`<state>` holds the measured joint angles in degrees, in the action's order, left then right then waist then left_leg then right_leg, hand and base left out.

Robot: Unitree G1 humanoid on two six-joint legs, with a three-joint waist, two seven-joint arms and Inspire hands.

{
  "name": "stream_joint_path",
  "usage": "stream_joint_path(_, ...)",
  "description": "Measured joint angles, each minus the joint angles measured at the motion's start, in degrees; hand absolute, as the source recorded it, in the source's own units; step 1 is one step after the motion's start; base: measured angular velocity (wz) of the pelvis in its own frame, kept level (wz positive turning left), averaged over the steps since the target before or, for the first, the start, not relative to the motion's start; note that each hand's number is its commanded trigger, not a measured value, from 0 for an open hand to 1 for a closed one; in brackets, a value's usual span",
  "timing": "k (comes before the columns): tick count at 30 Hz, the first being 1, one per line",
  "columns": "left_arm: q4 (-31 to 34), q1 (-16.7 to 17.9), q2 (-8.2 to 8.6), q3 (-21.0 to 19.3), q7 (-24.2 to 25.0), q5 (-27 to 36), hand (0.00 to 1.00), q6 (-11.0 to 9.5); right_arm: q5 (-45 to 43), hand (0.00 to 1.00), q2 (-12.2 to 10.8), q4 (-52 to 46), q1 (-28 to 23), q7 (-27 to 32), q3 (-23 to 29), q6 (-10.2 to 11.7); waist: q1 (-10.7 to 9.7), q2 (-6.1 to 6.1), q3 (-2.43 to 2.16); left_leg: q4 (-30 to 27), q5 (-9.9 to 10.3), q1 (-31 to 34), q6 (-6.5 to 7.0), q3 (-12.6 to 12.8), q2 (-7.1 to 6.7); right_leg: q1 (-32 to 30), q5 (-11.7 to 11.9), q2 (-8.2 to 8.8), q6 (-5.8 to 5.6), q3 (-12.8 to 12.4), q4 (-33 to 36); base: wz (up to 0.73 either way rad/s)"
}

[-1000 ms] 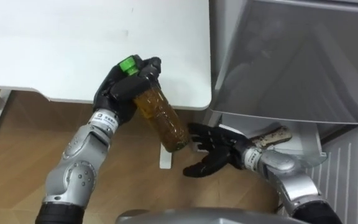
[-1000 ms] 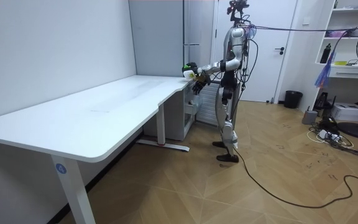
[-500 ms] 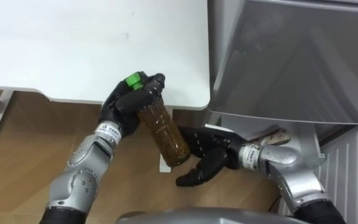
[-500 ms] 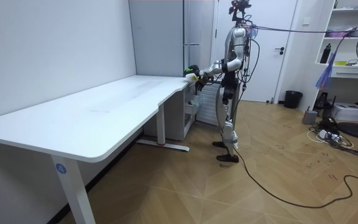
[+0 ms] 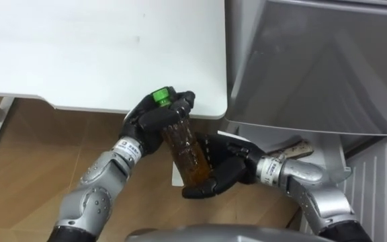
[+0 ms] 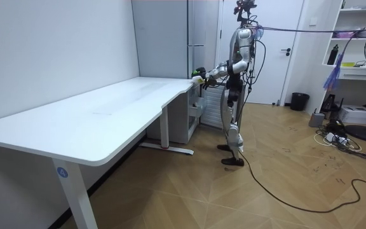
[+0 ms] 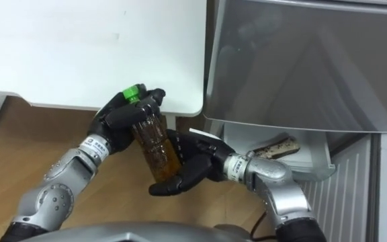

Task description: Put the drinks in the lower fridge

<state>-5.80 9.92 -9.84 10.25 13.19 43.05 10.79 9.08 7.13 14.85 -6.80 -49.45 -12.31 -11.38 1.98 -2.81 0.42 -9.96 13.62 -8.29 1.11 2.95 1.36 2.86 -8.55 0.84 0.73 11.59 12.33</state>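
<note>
A bottle of amber drink [image 5: 185, 153] with a green cap [image 5: 158, 95] hangs tilted just off the white desk's near corner [image 5: 207, 107]. My left hand [image 5: 148, 119] is shut on its neck and shoulder. My right hand [image 5: 226, 169] is open under and beside the bottle's base, its fingers [image 7: 170, 186] lying relaxed against the lower part. To the right stands the grey fridge [image 5: 314, 60]. Below its grey front an open white bin [image 5: 328, 158] holds a brownish item [image 5: 294, 148].
The white desk [image 5: 99, 47] takes up the upper left, with its leg [image 5: 177, 176] behind the bottle and wooden floor [image 5: 32, 154] below. In the room view I stand at the desk's far end beside the tall grey unit [image 6: 176, 38].
My left hand has carried the bottle right and a little down, off the desk edge, and stood it more upright. My right hand has come left to meet the bottle's base.
</note>
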Motion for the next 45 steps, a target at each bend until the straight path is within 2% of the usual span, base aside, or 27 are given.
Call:
stream_joint_path(4,0.0,0.0,-0.15,0.23,0.06,-0.18,1.0,-0.03,0.34,0.0,0.05,0.18,-0.01,-0.02,-0.04,0.0,-0.06,-0.24,-0.09,0.3,0.0,0.07,0.0,0.01,0.02,0.04,-0.03,-0.07,-0.06,0.1,-0.55,0.0)
stream_joint_path(7,0.0,0.0,-0.16,0.71,0.33,-2.71,1.0,-0.77,0.4,0.0,0.22,0.68,0.0,0.1,-0.39,0.02,-0.01,-0.25,-0.1,0.22,0.0,-0.02,0.0,0.05,0.02,0.11,-0.09,0.03,-0.15,-0.02,-0.57,0.0)
stream_joint_path(8,0.0,0.0,-0.19,1.3,0.33,-3.75,1.0,-0.82,0.48,0.59,0.27,1.21,0.01,0.13,-0.56,0.03,-0.03,-0.26,-0.09,0.16,-0.01,-0.13,0.0,0.12,0.02,0.19,-0.09,0.03,-0.15,-0.28,-0.56,-0.04)
stream_joint_path(9,0.0,0.0,-0.2,1.45,0.39,-4.47,1.0,-0.98,0.48,0.84,0.27,1.41,0.01,0.14,-0.6,0.03,-0.03,-0.25,-0.09,0.15,0.0,-0.16,0.0,0.13,0.02,0.22,-0.09,0.03,-0.15,-0.32,-0.56,-0.04)
stream_joint_path(10,0.0,0.0,-0.22,1.79,0.51,-5.48,1.0,-1.43,0.59,1.0,0.29,1.55,0.01,0.31,-1.15,0.04,-0.04,-0.17,-0.03,0.16,0.0,-0.2,0.0,0.17,0.01,0.25,-0.09,0.06,-0.15,-0.37,-0.57,-0.03)
stream_joint_path(12,0.0,-0.01,-0.26,1.94,0.78,-5.85,1.0,-1.51,1.77,1.0,0.38,2.34,0.01,0.54,-1.55,0.08,-0.09,-0.15,0.07,0.18,0.0,-0.22,0.0,0.08,-0.02,0.25,-0.09,0.09,-0.16,-0.39,-0.6,0.0)
stream_joint_path(14,-0.01,0.0,-0.27,2.26,1.26,-6.8,1.0,-1.51,1.99,1.0,0.36,2.87,0.01,0.71,-1.57,0.03,-0.1,0.14,0.56,0.19,0.0,-0.15,0.01,0.09,-0.05,0.21,-0.08,0.07,-0.16,-0.37,-0.59,0.0)
stream_joint_path(16,-0.01,0.01,-0.31,2.72,1.79,-7.03,1.0,-1.5,1.99,1.0,0.65,3.27,0.0,0.98,-1.45,-0.02,-0.15,0.5,0.83,0.29,0.04,0.0,0.07,0.01,-0.05,0.11,-0.08,0.06,-0.17,-0.21,-0.58,0.06)
stream_joint_path(18,-0.01,0.01,-0.52,3.63,2.74,-7.04,1.0,-1.49,1.98,1.0,1.12,3.65,0.02,1.77,-1.51,-0.03,-0.13,0.7,0.9,0.43,0.07,0.14,0.09,0.05,0.0,-0.04,-0.08,-0.01,-0.17,-0.19,-0.52,0.06)
stream_joint_path(21,0.0,0.0,-0.61,4.19,3.08,-7.55,1.0,-1.48,1.81,1.0,1.98,3.74,0.01,1.29,-2.18,-0.1,-0.17,0.69,0.8,0.29,0.08,0.3,0.06,0.03,-0.05,-0.07,-0.08,-0.18,-0.15,-0.21,-0.55,0.0)
stream_joint_path(24,0.16,0.0,-0.2,4.24,3.58,-7.47,1.0,-1.52,1.81,1.0,2.34,3.76,-0.04,1.33,-2.44,-0.17,-0.26,0.66,0.47,0.15,0.07,0.33,0.05,0.05,-0.11,-0.08,-0.08,-0.19,-0.14,-0.25,-0.53,0.0)
stream_joint_path(29,0.16,-0.01,0.2,4.46,3.7,-6.56,1.0,-1.52,1.81,1.0,2.53,3.81,-0.06,1.66,-2.32,0.02,-0.31,-0.3,-0.26,-0.39,0.06,0.24,0.06,0.3,-0.04,0.15,-0.08,-0.08,-0.15,-0.6,-0.52,0.0)
stream_joint_path(33,0.23,-0.01,0.14,5.12,3.82,-6.54,1.0,-1.52,1.6,1.0,2.4,3.95,-0.18,1.84,-2.64,0.01,-0.39,-0.27,-0.22,-0.44,0.06,0.08,0.07,0.18,-0.08,0.31,-0.06,-0.01,-0.18,-0.63,-0.39,0.0)
stream_joint_path(35,0.24,-0.01,0.51,5.31,3.84,-6.42,1.0,-1.52,1.6,1.0,2.3,3.95,-0.25,2.25,-2.6,-0.07,-0.41,0.05,0.0,-0.13,0.07,-0.09,0.08,0.21,-0.02,0.13,-0.06,-0.06,-0.18,-0.62,-0.03,0.0)
stream_joint_path(36,0.24,-0.01,0.66,5.29,3.83,-6.41,0.95,-1.52,1.61,1.0,2.31,3.95,-0.25,2.24,-2.6,-0.06,-0.4,0.17,0.08,0.04,0.07,-0.16,0.08,0.2,0.0,0.08,-0.06,-0.06,-0.18,-0.61,0.09,0.0)
stream_joint_path(38,0.24,-0.01,0.9,5.45,3.84,-6.42,0.68,-1.52,1.55,1.0,2.2,3.95,-0.32,2.28,-2.65,-0.07,-0.55,0.34,0.21,0.36,0.08,-0.2,0.08,0.2,0.02,0.06,-0.07,-0.06,-0.16,-0.54,0.27,0.0)
stream_joint_path(39,0.24,-0.01,0.92,5.49,3.84,-6.46,0.51,-1.52,1.55,1.0,2.2,3.95,-0.36,2.27,-2.64,-0.07,-0.55,0.35,0.22,0.35,0.07,-0.17,0.08,0.16,0.01,0.06,-0.08,-0.06,-0.16,-0.53,0.27,0.0)
stream_joint_path(40,0.25,-0.01,0.91,5.5,3.86,-6.48,0.05,-1.52,1.54,1.0,2.17,3.95,-0.38,2.27,-2.64,-0.07,-0.47,0.33,0.21,0.32,0.07,-0.15,0.07,0.14,-0.02,0.05,-0.09,-0.07,-0.14,-0.55,0.26,0.0)
stream_joint_path(41,0.45,-0.01,0.91,5.55,4.0,-6.48,0.0,-1.52,1.54,1.0,2.1,3.95,-0.39,2.28,-2.58,-0.07,-0.49,0.28,0.21,0.3,0.07,-0.15,0.07,0.14,-0.03,0.04,-0.09,-0.06,-0.13,-0.57,0.26,0.0)
stream_joint_path(45,0.62,-0.01,0.61,5.41,4.19,-6.48,0.0,-1.52,1.63,1.0,2.08,3.95,-0.43,2.11,-2.13,-0.04,-0.46,0.01,0.06,-0.01,0.07,-0.15,0.08,0.05,-0.05,0.02,-0.11,-0.03,-0.15,-0.58,0.23,0.0)
